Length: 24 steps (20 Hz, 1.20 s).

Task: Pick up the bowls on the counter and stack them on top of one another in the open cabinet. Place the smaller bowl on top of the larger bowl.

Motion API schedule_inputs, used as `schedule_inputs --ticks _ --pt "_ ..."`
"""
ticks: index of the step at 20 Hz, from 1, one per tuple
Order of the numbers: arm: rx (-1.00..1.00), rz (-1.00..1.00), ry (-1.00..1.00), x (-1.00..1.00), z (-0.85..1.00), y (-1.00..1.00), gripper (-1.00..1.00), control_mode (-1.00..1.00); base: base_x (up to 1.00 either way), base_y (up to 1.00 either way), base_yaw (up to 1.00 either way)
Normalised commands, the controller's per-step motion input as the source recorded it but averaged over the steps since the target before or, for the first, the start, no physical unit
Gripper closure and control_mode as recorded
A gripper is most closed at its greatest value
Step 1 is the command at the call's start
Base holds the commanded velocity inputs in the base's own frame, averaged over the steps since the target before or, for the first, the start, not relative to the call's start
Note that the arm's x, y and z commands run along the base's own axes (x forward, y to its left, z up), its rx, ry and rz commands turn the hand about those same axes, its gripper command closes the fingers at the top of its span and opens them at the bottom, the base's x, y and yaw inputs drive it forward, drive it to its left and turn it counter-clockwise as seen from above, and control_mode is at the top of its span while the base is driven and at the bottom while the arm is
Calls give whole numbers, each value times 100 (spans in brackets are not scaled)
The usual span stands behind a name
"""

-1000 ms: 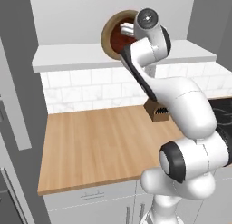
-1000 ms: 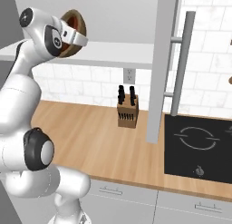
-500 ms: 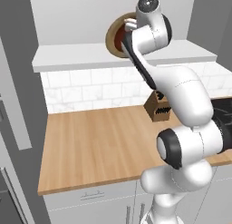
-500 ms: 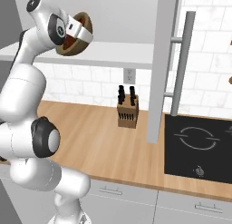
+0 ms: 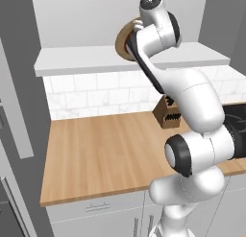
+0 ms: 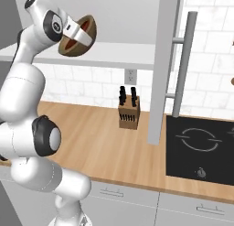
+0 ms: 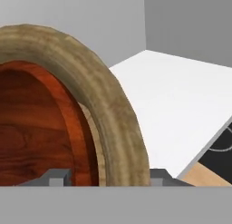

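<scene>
This is a rendered kitchen. A wooden counter [image 6: 91,142] runs under white tiled wall [image 5: 96,94], with a knife block [image 6: 128,114] and a black stovetop [image 6: 201,149].

Wall: you are facing a plain grey wall [image 5: 77,20] sitting behind the hand [image 6: 75,33].
Backsplash: white tile [image 6: 91,83] is running below the hand.
Outlet: a socket [image 6: 130,76] is sitting low right of the hand.
Knife block: a wooden block [image 6: 128,111] is standing under that socket.
Stovetop: a black hob [image 6: 201,147] is lying far right, well below the hand.
Panel: a tall grey panel [image 6: 162,60] is carrying a bar handle [image 6: 183,69].
Light: it is falling soft and even.
</scene>
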Motion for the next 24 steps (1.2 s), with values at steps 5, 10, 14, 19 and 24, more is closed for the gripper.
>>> schedule_inputs --ticks 5,10,14,19,24 --pt "1 -14 4 0 -36 -21 100 -100 0 0 0" --pt "3 -13 12 19 -30 -9 100 -100 0 0 0" --pt "12 -11 9 1 -14 -6 100 -100 0 0 0" --pt "7 -4 -3 -1 -14 0 100 -100 0 0 0" --pt "0 0 -14 11 -18 0 100 -100 0 0 0"
